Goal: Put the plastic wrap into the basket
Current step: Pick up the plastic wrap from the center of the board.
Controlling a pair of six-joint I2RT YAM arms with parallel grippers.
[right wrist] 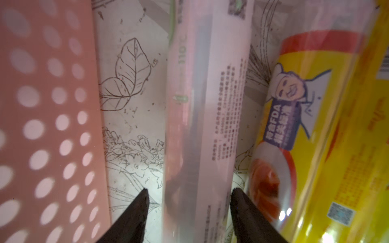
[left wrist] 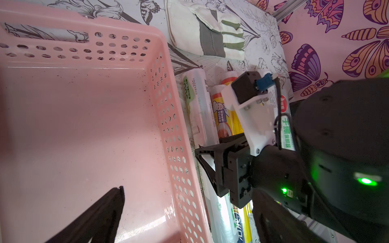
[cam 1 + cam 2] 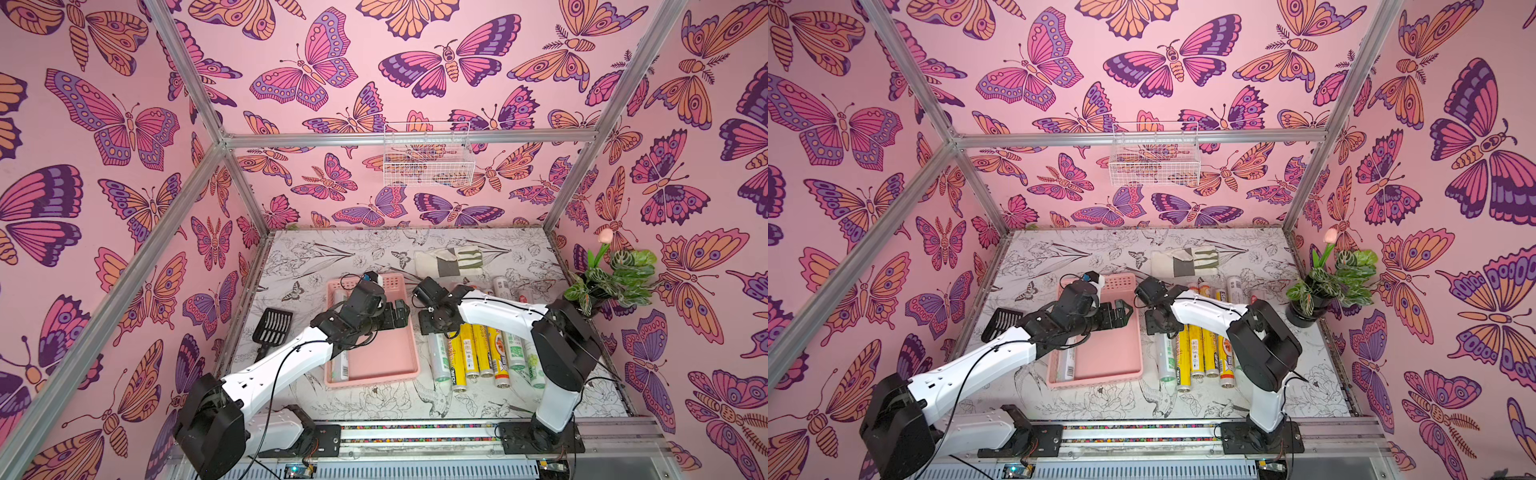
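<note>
Black fingertips (image 1: 145, 202) of the right end effector (image 1: 189, 195) straddle the whitish roll (image 1: 206, 105) lying on the desk (image 1: 130, 126) just beside the basket (image 1: 42, 105), jaws parted, not yet gripping; next they must pinch and lift it in.

Each arm has white moulded link shells (image 3: 282, 370) joined by black motor housings (image 3: 208, 419), with a thin black cable (image 3: 278, 374) looped along the outside. Bases bolt to black plates (image 3: 540, 436) on a silver rail. The right hand (image 2: 207, 166) is black with tapered fingers (image 1: 136, 210); its wrist carries a white screwed bracket (image 2: 252, 117) with a black camera block and blue connector. Green indicator lights (image 2: 365, 181) glow on the black housing.
</note>
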